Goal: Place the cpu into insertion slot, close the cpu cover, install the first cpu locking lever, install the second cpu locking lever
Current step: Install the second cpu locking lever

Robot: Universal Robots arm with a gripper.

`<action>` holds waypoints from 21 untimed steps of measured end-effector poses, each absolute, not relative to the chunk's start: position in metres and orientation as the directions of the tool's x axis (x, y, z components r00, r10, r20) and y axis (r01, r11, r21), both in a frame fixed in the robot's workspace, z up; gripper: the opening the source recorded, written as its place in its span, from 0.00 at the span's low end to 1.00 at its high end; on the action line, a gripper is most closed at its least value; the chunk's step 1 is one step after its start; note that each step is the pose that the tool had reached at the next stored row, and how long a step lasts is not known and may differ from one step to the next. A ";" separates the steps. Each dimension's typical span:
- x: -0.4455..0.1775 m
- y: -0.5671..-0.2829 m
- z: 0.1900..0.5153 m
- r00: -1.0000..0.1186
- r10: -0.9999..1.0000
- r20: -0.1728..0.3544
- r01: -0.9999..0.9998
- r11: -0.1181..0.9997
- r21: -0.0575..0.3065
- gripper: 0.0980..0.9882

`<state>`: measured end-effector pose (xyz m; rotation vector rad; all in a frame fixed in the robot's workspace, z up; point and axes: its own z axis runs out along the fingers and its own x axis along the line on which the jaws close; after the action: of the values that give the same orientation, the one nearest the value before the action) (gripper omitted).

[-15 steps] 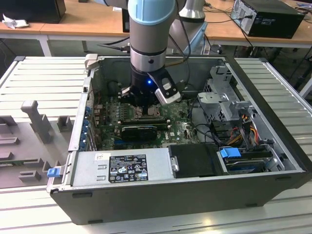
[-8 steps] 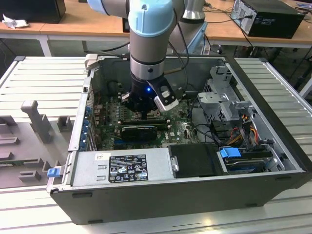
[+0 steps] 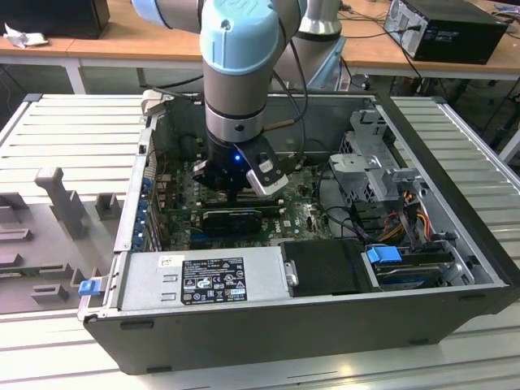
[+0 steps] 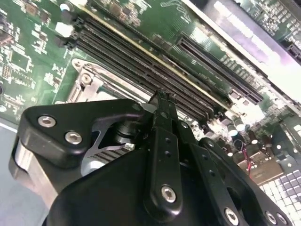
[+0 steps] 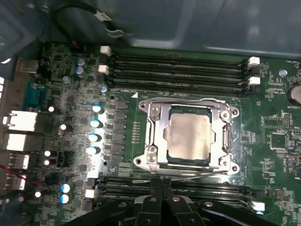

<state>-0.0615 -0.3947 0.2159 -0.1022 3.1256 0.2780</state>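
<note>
Pincer shut, cpu just beyond, seated

My gripper: matte black links, silver screw heads. My arm: pale blue joint caps over grey tube, small blue light glowing at wrist. Motherboard: deep green, fine pale tracing. Cpu: dull silver-beige top, faint smudges. Cpu cover: bright silvery metal. Memory slots: black, white end clips. Capacitors: silver tops with blue sheen. Computer case: dark grey shell, blue latch tabs. Table: light grey ribbed slats.
</note>
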 end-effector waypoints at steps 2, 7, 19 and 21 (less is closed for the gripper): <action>-0.063 -0.397 0.216 -0.998 -0.064 -0.010 -0.065 0.975 0.211 0.01; -0.066 -0.404 0.215 -0.998 -0.064 -0.013 -0.065 0.964 0.259 0.01; -0.075 -0.407 0.208 -0.998 -0.061 -0.016 -0.063 0.952 0.300 0.01; -0.076 -0.407 0.206 -0.998 -0.060 -0.016 -0.062 0.950 0.305 0.01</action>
<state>-0.0755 -0.4074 0.2062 -0.0975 3.0957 0.4843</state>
